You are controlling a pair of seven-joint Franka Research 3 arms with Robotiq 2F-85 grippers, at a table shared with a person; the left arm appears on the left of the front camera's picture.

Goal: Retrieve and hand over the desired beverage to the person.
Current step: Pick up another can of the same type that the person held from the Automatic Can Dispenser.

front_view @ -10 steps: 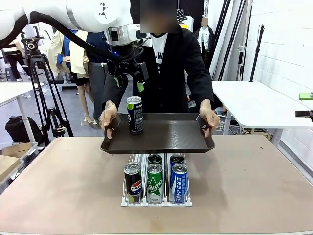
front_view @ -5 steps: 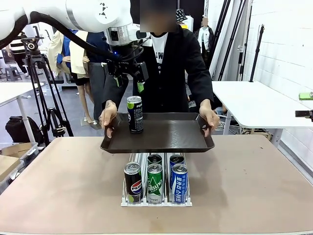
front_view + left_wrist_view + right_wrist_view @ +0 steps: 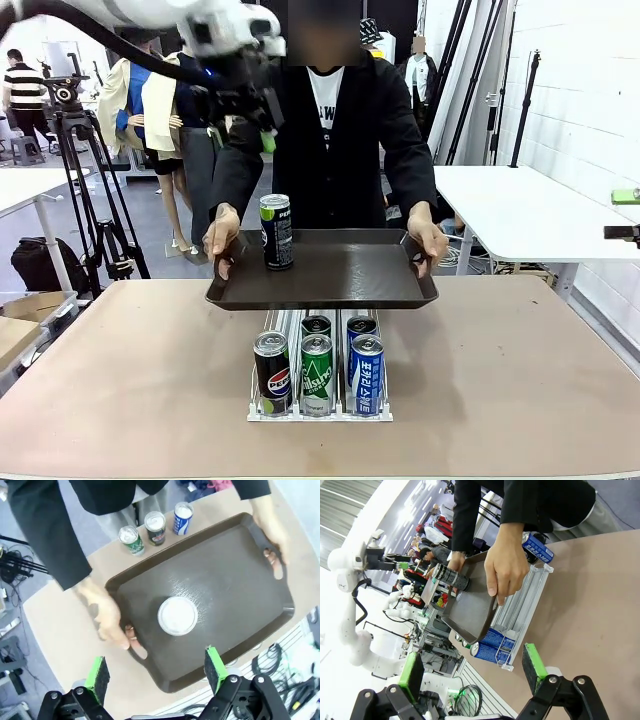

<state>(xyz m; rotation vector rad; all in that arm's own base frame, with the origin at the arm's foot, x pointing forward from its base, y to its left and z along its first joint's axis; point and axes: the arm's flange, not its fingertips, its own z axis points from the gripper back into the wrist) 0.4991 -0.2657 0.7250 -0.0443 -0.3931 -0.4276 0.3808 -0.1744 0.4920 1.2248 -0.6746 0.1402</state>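
Dark brown tray. Black tray can, green top band, white lettering. Black Pepsi can, green can, blue can with white lettering. Tan table. Black jacket, white T-shirt with black lettering on person. Black left gripper, green pads.

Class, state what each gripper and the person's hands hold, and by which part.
The left gripper and right gripper are open, empty. The person's hands hold the tray by its two end handles.

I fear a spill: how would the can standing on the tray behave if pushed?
The can is tall, narrow and upright, so a push near its top would probably tip it; being round, it could then roll. The tray looks smooth and the person holds it in the air, so the can may slide if it tilts.
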